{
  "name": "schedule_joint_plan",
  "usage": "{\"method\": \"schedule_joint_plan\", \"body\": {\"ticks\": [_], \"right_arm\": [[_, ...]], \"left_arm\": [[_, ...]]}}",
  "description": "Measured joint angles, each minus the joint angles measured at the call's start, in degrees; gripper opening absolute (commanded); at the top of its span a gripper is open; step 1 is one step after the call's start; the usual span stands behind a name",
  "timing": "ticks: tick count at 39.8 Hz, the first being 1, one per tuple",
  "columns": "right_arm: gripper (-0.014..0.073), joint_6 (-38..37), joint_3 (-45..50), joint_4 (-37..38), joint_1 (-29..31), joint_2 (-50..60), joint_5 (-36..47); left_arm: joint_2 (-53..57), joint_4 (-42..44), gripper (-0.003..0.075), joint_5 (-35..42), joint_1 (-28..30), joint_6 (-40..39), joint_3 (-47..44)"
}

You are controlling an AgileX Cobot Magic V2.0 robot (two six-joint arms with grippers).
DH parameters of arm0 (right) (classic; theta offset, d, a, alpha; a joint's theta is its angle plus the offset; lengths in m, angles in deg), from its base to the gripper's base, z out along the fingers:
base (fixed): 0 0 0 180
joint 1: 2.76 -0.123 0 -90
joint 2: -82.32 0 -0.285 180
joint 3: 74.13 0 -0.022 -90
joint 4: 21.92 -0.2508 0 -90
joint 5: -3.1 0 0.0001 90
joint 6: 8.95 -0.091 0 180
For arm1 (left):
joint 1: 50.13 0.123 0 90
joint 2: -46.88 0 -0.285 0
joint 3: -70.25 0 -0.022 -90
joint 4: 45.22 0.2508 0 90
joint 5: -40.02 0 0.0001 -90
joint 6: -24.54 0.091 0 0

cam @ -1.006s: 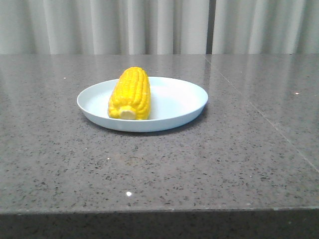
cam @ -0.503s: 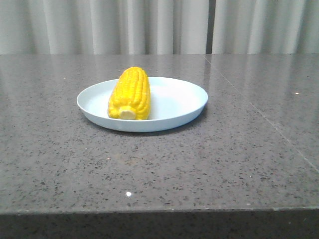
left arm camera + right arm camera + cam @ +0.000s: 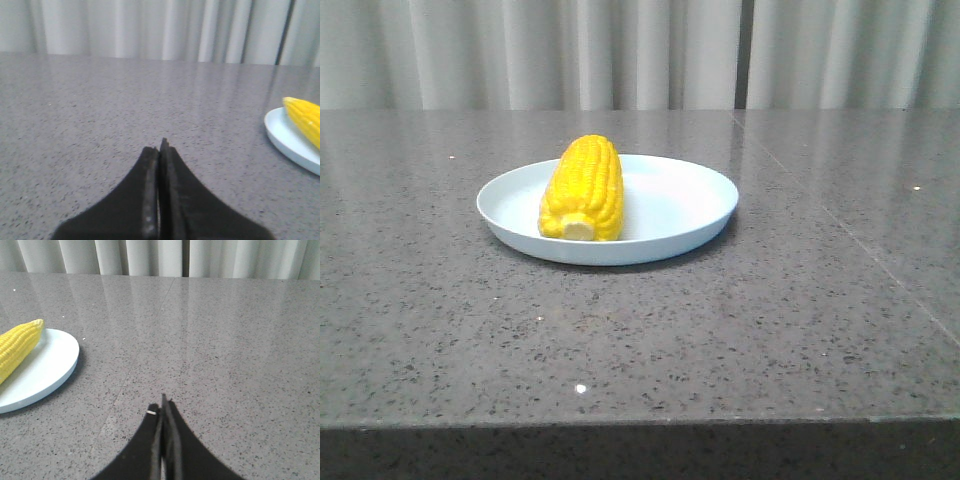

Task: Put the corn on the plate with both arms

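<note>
On the plate [image 3: 680, 205], corn [image 3: 583, 188] lies settled. Left claw [image 3: 159, 150] and right claw [image 3: 163, 407] pressed together, empty, well apart from it. Keep both clear; don't nudge the rim.

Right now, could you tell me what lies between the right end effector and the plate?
Nothing: in the right wrist view only bare speckled grey tabletop separates the shut right end effector from the plate, which holds the corn.

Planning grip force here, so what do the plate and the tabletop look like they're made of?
The plate: probably plastic or melamine, pale blue, smooth, satin, with only a soft sheen. The tabletop: seemingly polished grey speckled stone or quartz, since it mirrors the curtains.
</note>
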Motion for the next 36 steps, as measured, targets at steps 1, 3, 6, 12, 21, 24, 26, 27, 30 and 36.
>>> {"method": "schedule_joint_plan", "body": {"ticks": [1, 3, 6, 12, 21, 24, 26, 27, 30, 36], "right_arm": [[-0.0115, 0.0, 0.0, 0.0, 0.0, 0.0, 0.0], [-0.0115, 0.0, 0.0, 0.1, 0.0, 0.0, 0.0], [-0.0115, 0.0, 0.0, 0.1, 0.0, 0.0, 0.0], [-0.0115, 0.0, 0.0, 0.1, 0.0, 0.0, 0.0], [-0.0115, 0.0, 0.0, 0.1, 0.0, 0.0, 0.0], [-0.0115, 0.0, 0.0, 0.1, 0.0, 0.0, 0.0], [-0.0115, 0.0, 0.0, 0.1, 0.0, 0.0, 0.0], [-0.0115, 0.0, 0.0, 0.1, 0.0, 0.0, 0.0], [-0.0115, 0.0, 0.0, 0.1, 0.0, 0.0, 0.0], [-0.0115, 0.0, 0.0, 0.1, 0.0, 0.0, 0.0]], "left_arm": [[0.0, -0.3, -0.002, 0.7, 0.9, 0.0, -1.0], [0.0, -1.1, -0.002, 2.6, 3.1, 0.0, -2.8], [0.0, -1.9, -0.002, 5.2, 6.1, 0.0, -5.4], [0.0, -3.2, -0.002, 6.5, 8.0, 0.0, -5.7], [0.0, -3.4, -0.002, 6.7, 8.2, 0.0, -5.7], [0.0, -3.4, -0.002, 6.7, 8.2, 0.0, -5.7], [0.0, -3.5, -0.002, 6.7, 8.2, 0.0, -5.7], [0.0, -3.5, -0.002, 6.7, 8.2, 0.0, -5.7], [0.0, -3.5, -0.002, 6.7, 8.2, 0.0, -5.7], [0.0, -3.5, -0.002, 6.7, 8.2, 0.0, -5.7]]}}
